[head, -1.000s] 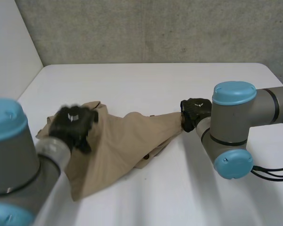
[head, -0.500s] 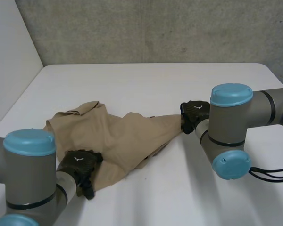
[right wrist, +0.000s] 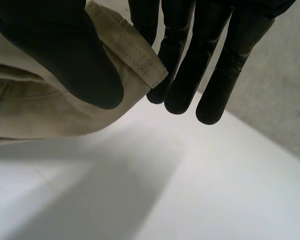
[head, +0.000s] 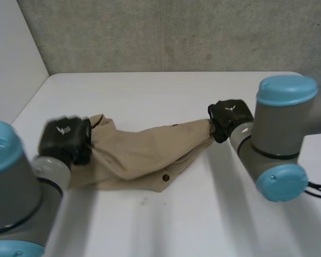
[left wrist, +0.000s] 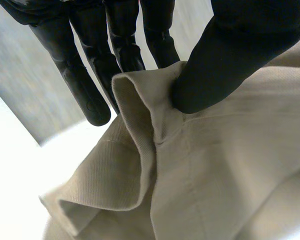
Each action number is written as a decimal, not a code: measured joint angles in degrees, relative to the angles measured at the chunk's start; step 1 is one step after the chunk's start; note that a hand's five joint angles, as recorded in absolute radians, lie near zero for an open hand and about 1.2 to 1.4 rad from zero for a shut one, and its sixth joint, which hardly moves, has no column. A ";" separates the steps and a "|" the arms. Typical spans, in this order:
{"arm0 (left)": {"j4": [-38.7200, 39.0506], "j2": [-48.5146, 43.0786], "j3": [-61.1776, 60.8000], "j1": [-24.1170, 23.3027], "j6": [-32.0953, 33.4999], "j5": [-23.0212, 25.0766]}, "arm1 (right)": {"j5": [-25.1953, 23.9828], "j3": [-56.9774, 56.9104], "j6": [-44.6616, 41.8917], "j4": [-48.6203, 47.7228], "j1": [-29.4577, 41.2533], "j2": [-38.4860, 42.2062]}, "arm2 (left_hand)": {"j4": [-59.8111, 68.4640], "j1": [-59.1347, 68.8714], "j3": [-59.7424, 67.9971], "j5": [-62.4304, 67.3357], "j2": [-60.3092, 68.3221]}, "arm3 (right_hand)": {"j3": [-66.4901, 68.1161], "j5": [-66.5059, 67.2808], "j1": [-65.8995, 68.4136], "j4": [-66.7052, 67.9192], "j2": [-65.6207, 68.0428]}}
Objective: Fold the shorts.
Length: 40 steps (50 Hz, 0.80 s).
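Note:
The tan shorts (head: 142, 155) hang stretched between my two hands over the white table (head: 166, 96), sagging in the middle onto it. My left hand (head: 66, 140) grips their left end; in its wrist view the thumb (left wrist: 225, 65) presses a folded edge of the shorts (left wrist: 190, 170) against the fingers (left wrist: 90, 75). At the right end, my right hand (head: 230, 118) holds a corner. There the thumb (right wrist: 65, 60) pinches the hem of the shorts (right wrist: 132, 52) against straight fingers (right wrist: 190, 60).
A grey concrete wall (head: 171, 32) runs behind the table. A white side wall (head: 10, 59) stands at the left. Both arms' elbows (head: 278, 134) hang low over the near table.
My left hand closed on the shorts' left end and lifted it up and back from the near edge. The cloth is now narrower. My right hand rose slightly, still gripping.

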 measured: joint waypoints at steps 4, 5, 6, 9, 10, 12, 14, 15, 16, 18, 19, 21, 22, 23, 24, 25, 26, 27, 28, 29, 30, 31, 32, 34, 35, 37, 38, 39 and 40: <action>-1.42 7.21 2.77 0.78 1.12 1.46 | -1.28 1.12 -8.13 2.60 -0.13 -5.99 | 0.00 0.00 0.00 0.00 0.00 | 0.00 0.00 0.00 0.00 0.00; -2.01 9.25 3.81 1.06 1.59 2.12 | -1.68 1.32 -9.95 3.23 -0.15 -7.92 | 0.00 0.00 0.19 0.00 0.01 | 0.00 0.00 0.00 0.00 0.00; -2.51 10.74 4.70 1.27 1.96 2.66 | -1.96 1.36 -11.11 3.63 -0.16 -9.46 | 0.00 0.00 0.36 0.00 0.01 | 0.00 0.00 0.00 0.00 0.00; -4.75 15.91 8.37 2.11 3.16 4.82 | -2.81 1.13 -14.03 5.32 -0.14 -15.71 | 0.21 0.00 0.85 0.00 0.04 | 0.00 0.00 0.00 0.00 0.00; -5.45 17.24 9.51 2.35 3.43 5.42 | -2.99 0.79 -14.54 5.85 -0.13 -17.75 | 0.21 0.00 0.85 0.00 0.04 | 0.00 0.00 0.00 0.00 0.00; -6.45 19.14 11.43 2.71 3.72 6.23 | -3.17 0.34 -14.93 6.55 -0.12 -20.02 | 0.21 0.00 0.85 0.00 0.04 | 0.00 0.00 0.00 0.00 0.00; -8.54 23.09 16.43 3.53 4.08 7.66 | -3.45 -1.37 -15.37 8.29 -0.10 -25.61 | 0.23 0.00 0.85 0.00 0.07 | 0.00 0.00 0.00 0.00 0.00; -9.04 24.20 18.23 3.77 4.12 7.96 | -3.55 -2.94 -15.38 9.46 -0.09 -29.25 | 0.24 0.00 0.85 0.00 0.08 | 0.39 0.00 0.00 0.29 0.17; -9.32 24.79 19.31 3.90 4.14 8.10 | -3.56 -3.57 -15.36 9.87 -0.09 -30.51 | 0.24 0.00 0.85 0.00 0.08 | 0.39 0.00 0.00 0.29 0.17; -10.13 26.63 23.69 4.42 4.14 8.46 | -3.58 -5.13 -15.29 10.83 -0.10 -33.11 | 0.25 0.00 0.85 0.00 0.10 | 0.39 0.00 0.00 0.29 0.17; -10.26 26.95 24.73 4.54 4.13 8.51 | -3.57 -6.25 -15.24 11.51 -0.13 -34.65 | 0.25 0.00 0.85 0.00 0.11 | 0.39 0.00 0.00 0.29 0.17; -10.58 27.69 28.28 4.90 4.08 8.58 | -3.55 -7.77 -15.23 12.52 -0.24 -36.28 | 0.25 0.00 0.85 -0.08 0.11 | 0.39 0.01 0.00 0.29 0.17; -10.62 27.76 29.57 5.04 4.07 8.58 | -3.54 -8.42 -15.27 13.06 -0.41 -36.76 | 0.25 0.00 0.85 -0.08 0.11 | 0.39 0.01 0.00 0.29 0.17; -10.64 27.67 30.43 5.17 4.05 8.58 | -3.53 -8.83 -15.35 13.60 -0.69 -36.94 | 0.25 0.00 0.85 0.00 0.12 | 0.39 0.01 0.00 0.29 0.17; -10.64 27.53 30.89 5.26 4.05 8.57 | -3.54 -9.01 -15.40 13.89 -0.90 -36.93 | 0.25 0.00 0.85 -0.07 0.12 | 0.39 0.01 0.00 0.29 0.17; -10.62 26.82 31.82 5.54 4.04 8.56 | -3.53 -9.23 -15.53 14.59 -1.52 -36.50 | 0.25 0.00 0.85 0.00 0.12 | 0.39 0.01 0.00 0.29 0.17; -10.61 26.30 32.10 5.69 4.03 8.55 | -3.54 -9.28 -15.61 14.99 -1.93 -36.07 | 0.25 0.00 0.85 0.00 0.12 | 0.39 0.01 0.00 0.29 0.17; -10.60 25.85 32.25 5.80 4.03 8.55 | -3.54 -9.29 -15.63 15.08 -2.03 -35.94 | 0.25 0.00 0.85 0.00 0.12 | 0.39 0.01 0.00 0.29 0.17; -10.56 24.21 32.50 6.18 4.02 8.53 | -3.57 -9.30 -15.74 15.68 -2.75 -34.93 | 0.25 0.00 0.85 0.00 0.12 | 0.39 0.01 0.00 0.29 0.17; -10.54 23.76 32.53 6.27 4.02 8.54 | -3.61 -9.26 -15.80 16.00 -3.22 -34.15 | 0.25 0.00 0.85 0.00 0.12 | 0.39 0.01 0.00 0.29 0.17; -10.45 22.17 32.55 6.53 4.02 8.56 | -3.70 -9.19 -15.85 16.33 -3.74 -33.00 | 0.25 0.00 0.85 0.00 0.12 | 0.39 0.01 0.00 0.29 0.17; -10.37 19.20 32.38 6.87 4.02 8.62 | -3.99 -9.01 -15.87 16.72 -4.46 -30.66 | 0.25 0.00 0.85 -0.05 0.12 | 0.39 0.01 0.00 0.29 0.17; -10.28 17.20 32.27 7.05 4.02 8.69 | -4.19 -8.92 -15.84 16.84 -4.78 -29.16 | 0.25 0.00 0.85 0.00 0.12 | 0.39 0.01 0.00 0.29 0.17; -10.15 13.07 32.11 7.34 4.06 8.90 | -4.56 -8.87 -15.67 16.81 -5.15 -26.27 | 0.26 0.00 0.85 0.00 0.13 | 0.39 0.01 0.00 0.28 0.17; -10.02 11.39 32.15 7.42 4.08 9.00 | -4.65 -8.89 -15.59 16.74 -5.22 -25.43 | 0.26 0.00 0.85 0.00 0.13 | 0.39 0.01 0.00 0.28 0.17; -9.52 4.89 32.71 7.62 4.24 9.29 | -4.98 -9.24 -15.02 16.00 -5.36 -20.89 | 0.26 0.00 0.85 -0.01 0.13 | 0.39 0.01 0.00 0.29 0.17; -9.42 3.72 32.88 7.65 4.26 9.34 | -4.99 -9.32 -14.92 15.83 -5.35 -20.33 | 0.26 0.00 0.85 -0.01 0.13 | 0.39 0.01 0.00 0.29 0.17; -8.83 -0.49 33.76 7.68 4.36 9.48 | -5.04 -9.79 -14.36 14.78 -5.30 -17.60 | 0.26 0.00 0.85 0.00 0.13 | 0.39 0.01 0.00 0.29 0.17; -8.38 -3.50 34.46 7.67 4.43 9.54 | -5.02 -10.20 -13.86 13.79 -5.24 -15.50 | 0.26 0.00 0.85 0.00 0.14 | 0.39 0.01 0.00 0.28 0.17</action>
